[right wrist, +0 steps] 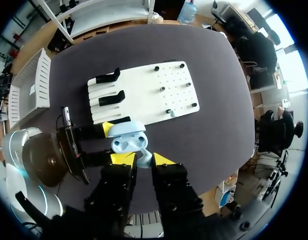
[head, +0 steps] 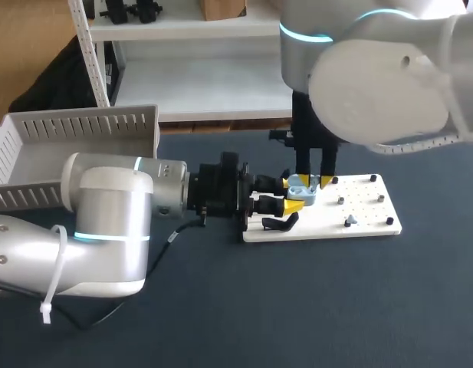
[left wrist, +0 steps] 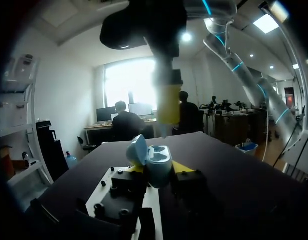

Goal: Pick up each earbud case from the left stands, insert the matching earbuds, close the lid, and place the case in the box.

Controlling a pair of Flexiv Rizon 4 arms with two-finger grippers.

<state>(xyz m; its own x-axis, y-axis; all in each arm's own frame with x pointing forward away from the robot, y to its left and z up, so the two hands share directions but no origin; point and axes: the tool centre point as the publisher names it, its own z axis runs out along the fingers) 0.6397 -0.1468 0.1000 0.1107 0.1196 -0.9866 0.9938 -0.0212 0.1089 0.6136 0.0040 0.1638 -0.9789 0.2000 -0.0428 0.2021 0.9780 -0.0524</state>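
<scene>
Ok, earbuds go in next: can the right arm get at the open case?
Probably yes: the left claw holds the earbud case lid open, wells facing up, and the right claw hangs just above it with nothing between.

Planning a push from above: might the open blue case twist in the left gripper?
The case looks like rigid plastic. Its smooth rounded shell, pinched by the left gripper from two sides, could twist. The open lid likely swings if nudged.
</scene>
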